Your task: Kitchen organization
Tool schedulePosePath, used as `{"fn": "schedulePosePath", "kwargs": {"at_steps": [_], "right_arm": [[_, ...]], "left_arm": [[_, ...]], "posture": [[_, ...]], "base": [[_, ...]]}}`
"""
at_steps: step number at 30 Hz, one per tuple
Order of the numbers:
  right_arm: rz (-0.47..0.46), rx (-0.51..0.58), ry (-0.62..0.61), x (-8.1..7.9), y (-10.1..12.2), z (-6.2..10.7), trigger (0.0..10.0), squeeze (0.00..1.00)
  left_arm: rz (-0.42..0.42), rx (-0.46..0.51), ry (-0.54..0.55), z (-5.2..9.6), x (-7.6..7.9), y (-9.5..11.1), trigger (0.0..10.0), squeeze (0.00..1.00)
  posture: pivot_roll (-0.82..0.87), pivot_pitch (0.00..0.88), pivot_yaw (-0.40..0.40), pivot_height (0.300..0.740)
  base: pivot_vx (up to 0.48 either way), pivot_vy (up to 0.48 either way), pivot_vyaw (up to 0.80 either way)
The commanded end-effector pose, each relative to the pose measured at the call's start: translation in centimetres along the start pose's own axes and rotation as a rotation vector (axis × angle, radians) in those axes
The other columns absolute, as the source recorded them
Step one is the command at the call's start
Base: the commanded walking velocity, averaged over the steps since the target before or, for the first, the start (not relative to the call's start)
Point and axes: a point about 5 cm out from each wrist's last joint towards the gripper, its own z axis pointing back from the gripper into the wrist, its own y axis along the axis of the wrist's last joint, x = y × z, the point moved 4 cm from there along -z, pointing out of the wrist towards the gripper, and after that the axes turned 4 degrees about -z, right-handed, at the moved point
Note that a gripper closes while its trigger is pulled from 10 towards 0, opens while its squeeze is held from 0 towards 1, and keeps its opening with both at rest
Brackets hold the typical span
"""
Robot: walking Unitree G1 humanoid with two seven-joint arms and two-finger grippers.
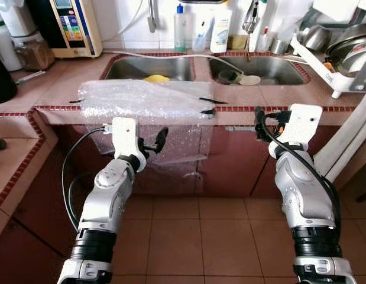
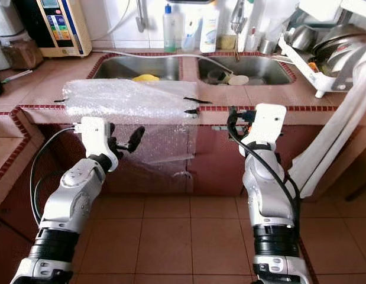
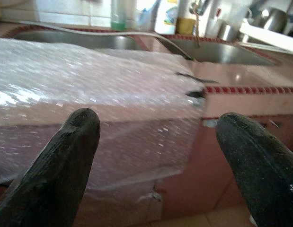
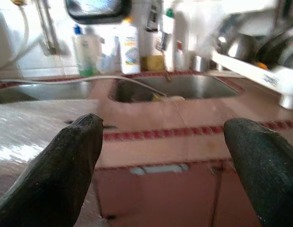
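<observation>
Bubble wrap (image 1: 144, 103): it lies on the surface (image 1: 52, 89) by the sink (image 1: 148, 68) and hangs over the edge.
My left gripper (image 3: 155, 156): apart, near the wrap.
My right gripper (image 4: 165, 161): apart, holding nothing.
Bottle (image 1: 220, 28) label: too blurry to read, I think.

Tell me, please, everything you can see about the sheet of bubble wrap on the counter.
The bubble wrap is a clear, glossy plastic sheet with a fine bubbled texture. It lies spread on the tiled counter in front of the left sink, and its front part hangs over the counter edge, down across the cabinet front. Dark strips, seemingly tape, mark its right edge. The left gripper, open, hovers before the hanging part without touching it.
</observation>
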Motion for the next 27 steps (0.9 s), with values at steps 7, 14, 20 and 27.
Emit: {"fn": "schedulePosePath", "kwargs": {"at_steps": [7,14,20,27], "right_arm": [[0.003,-0.009,-0.018,0.6,-0.5,0.2,10.0,0.00],[0.008,-0.065,0.001,0.1,-2.4,0.5,10.0,0.00],[0.024,-0.111,0.031,-0.7,-4.4,0.5,10.0,0.00],[0.084,-0.239,0.064,-0.7,-9.1,1.1,10.0,0.00]], "left_arm": [[-0.012,-0.035,0.009,-0.1,-0.3,-1.2,10.0,0.00],[-0.063,-0.139,0.074,0.3,-2.6,-4.3,10.0,0.00],[-0.087,-0.252,0.137,1.5,-4.7,-8.0,10.0,0.00],[-0.159,-0.395,0.204,3.1,-6.9,-12.2,10.0,0.00]], "posture": [[-0.09,0.003,0.039,0.740],[-0.07,0.002,0.024,0.740],[-0.07,0.000,0.023,0.740],[-0.07,0.000,0.040,0.740]], "base": [[0.000,-0.085,0.00],[0.000,0.000,-0.75],[0.000,0.000,-0.80],[0.000,0.000,-0.24]]}}
